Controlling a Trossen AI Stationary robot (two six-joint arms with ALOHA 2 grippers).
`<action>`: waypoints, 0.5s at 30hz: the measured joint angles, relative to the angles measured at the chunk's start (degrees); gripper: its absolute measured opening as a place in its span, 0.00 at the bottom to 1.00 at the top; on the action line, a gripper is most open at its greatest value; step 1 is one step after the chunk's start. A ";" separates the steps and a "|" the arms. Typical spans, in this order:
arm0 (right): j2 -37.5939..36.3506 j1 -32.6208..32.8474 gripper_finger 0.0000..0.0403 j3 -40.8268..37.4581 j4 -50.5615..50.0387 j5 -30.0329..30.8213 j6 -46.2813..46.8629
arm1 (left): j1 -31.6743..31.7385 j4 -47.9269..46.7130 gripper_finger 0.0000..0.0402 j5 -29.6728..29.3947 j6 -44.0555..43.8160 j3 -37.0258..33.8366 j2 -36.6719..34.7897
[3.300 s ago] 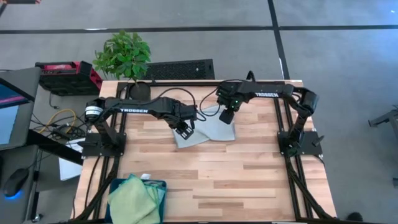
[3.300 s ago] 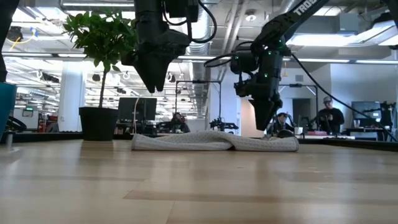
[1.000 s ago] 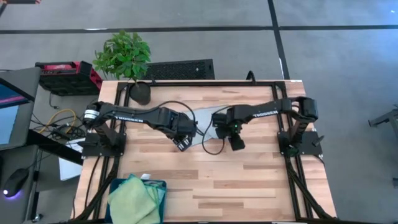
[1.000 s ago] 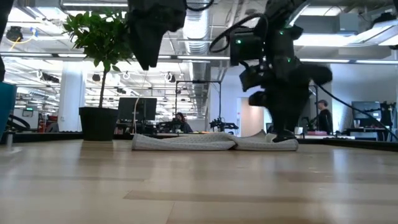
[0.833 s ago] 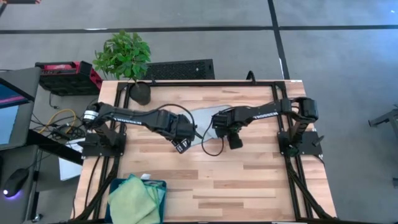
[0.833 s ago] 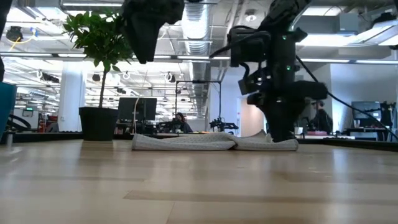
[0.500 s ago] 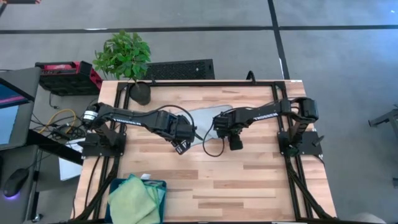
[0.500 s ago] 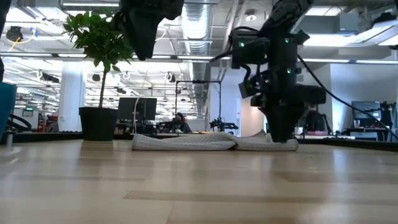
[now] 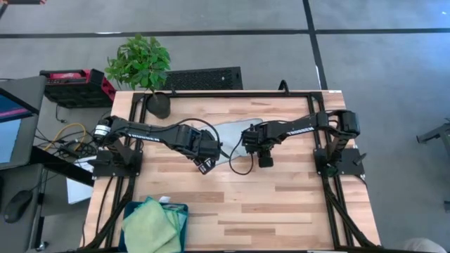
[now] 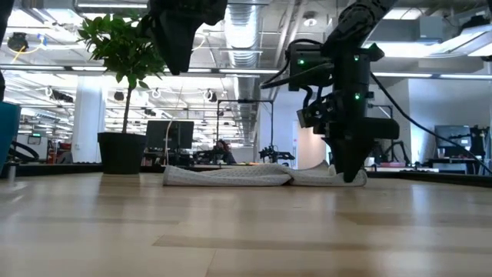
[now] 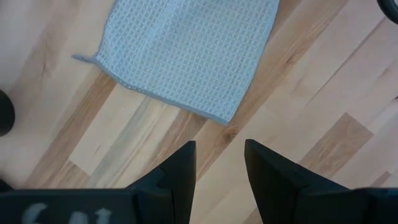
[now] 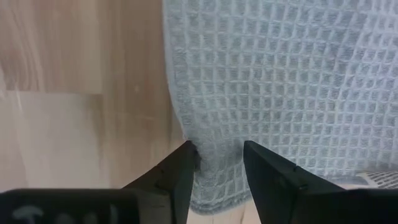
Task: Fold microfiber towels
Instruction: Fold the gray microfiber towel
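Right gripper straddles the grey towel's near corner, fingers parted, nothing pinched; left gripper hovers open above worktop. No fold visible; 2 green cloths wait.

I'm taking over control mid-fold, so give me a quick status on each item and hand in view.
grey towel: lying flat on the table, one corner between the right hand's fingers.
right hand: open, down at the towel's edge.
left hand: open, above bare wood just short of the towel's corner.
green towel: heaped on the blue bin, unfolded.
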 joint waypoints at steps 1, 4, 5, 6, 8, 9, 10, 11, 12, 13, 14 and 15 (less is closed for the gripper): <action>-0.01 -0.12 0.40 0.00 0.12 -0.03 -0.01 | 0.00 0.00 0.33 0.00 -0.03 0.00 0.00; 0.00 -0.10 0.39 0.00 0.18 -0.17 -0.02 | -0.02 0.00 0.33 0.09 -0.03 0.00 0.00; 0.00 -0.10 0.39 0.00 0.21 -0.17 -0.02 | -0.02 0.00 0.33 0.09 -0.03 0.00 0.00; 0.00 -0.10 0.38 0.00 0.21 -0.22 -0.02 | 0.00 0.00 0.33 0.11 -0.05 0.00 0.00; 0.00 -0.08 0.36 0.00 0.39 -0.55 -0.09 | 0.00 0.02 0.33 0.13 -0.05 0.00 0.00; 0.00 -0.08 0.36 0.00 0.63 -0.80 -0.29 | -0.01 0.02 0.33 0.13 -0.05 0.00 0.00; 0.00 -0.08 0.35 0.00 0.81 -1.35 -0.51 | -0.01 0.00 0.33 0.15 -0.05 0.00 0.01; 0.00 -0.08 0.34 0.00 1.00 -1.94 -0.53 | -0.01 0.01 0.33 0.15 -0.04 0.00 0.00; 0.00 -0.11 0.33 0.00 1.30 -2.60 -0.52 | 0.00 0.02 0.33 0.15 -0.03 0.00 0.02; 0.00 -0.25 0.33 0.00 1.49 -3.36 -0.52 | 0.00 0.02 0.33 0.15 -0.03 -0.02 0.00; 0.00 -0.45 0.32 0.00 1.49 -4.31 -0.52 | 0.00 0.02 0.33 0.15 -0.03 -0.02 0.00; 0.01 -0.50 0.32 0.00 1.52 -5.05 -0.52 | 0.00 0.02 0.33 0.16 -0.03 -0.02 0.00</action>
